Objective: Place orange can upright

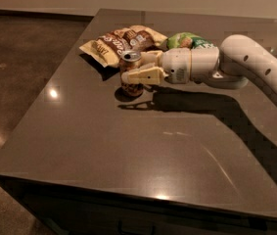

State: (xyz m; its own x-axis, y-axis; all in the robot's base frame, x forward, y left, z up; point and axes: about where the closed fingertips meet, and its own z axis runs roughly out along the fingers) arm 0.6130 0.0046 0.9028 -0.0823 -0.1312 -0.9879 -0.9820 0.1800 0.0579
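Observation:
The orange can (131, 80) stands upright on the dark table (128, 146), silver top with pull tab facing up, just in front of the snack bags. My gripper (133, 67) reaches in from the right at can height. One tan finger (142, 75) crosses the can's near side and the other lies behind it. The fingers are open around the can's body, and the can's base rests on the table.
A brown and yellow snack bag (118, 42) lies right behind the can. A green bag (187, 40) lies behind my wrist. My white arm (255, 65) stretches across the table's right side. The table's left edge (45, 99) drops to the floor.

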